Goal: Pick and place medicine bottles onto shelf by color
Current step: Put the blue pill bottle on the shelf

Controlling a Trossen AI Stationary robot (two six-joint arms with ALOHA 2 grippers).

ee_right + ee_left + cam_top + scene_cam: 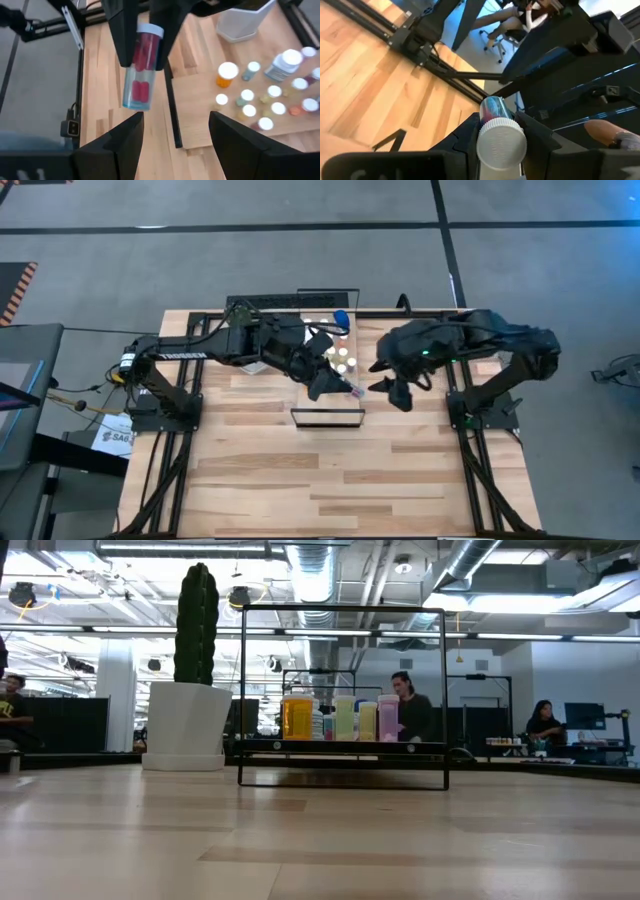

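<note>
My left gripper [340, 387] is shut on a clear bottle with reddish contents and a white cap [142, 65], above the table's middle. The bottle also shows in the left wrist view [500, 135] and the high view [355, 390]. My right gripper [175, 130] is open and empty, its fingers close to the bottle's free end without touching it; it is at mid-table in the high view [395, 392]. Several small white-capped bottles [260, 97] stand on the light-wood shelf [200, 125] with its dark lip [172, 115]. A larger blue bottle [341, 317] stands behind them. My left gripper pinches the bottle's cap end [149, 37] between its two fingers [122, 40]. The bottle lies along the fingers, with the cap [501, 142] back between them. The clear body [137, 92] sticks out past the fingertips. The bottle is lifted clear of the table.
A white hexagonal pot with a cactus [185, 720] stands at the far left of the shelf, and also shows in the right wrist view [242, 22]. A dark wire frame [327, 417] stands on the table in front of the grippers. People sit in the room beyond [405, 705].
</note>
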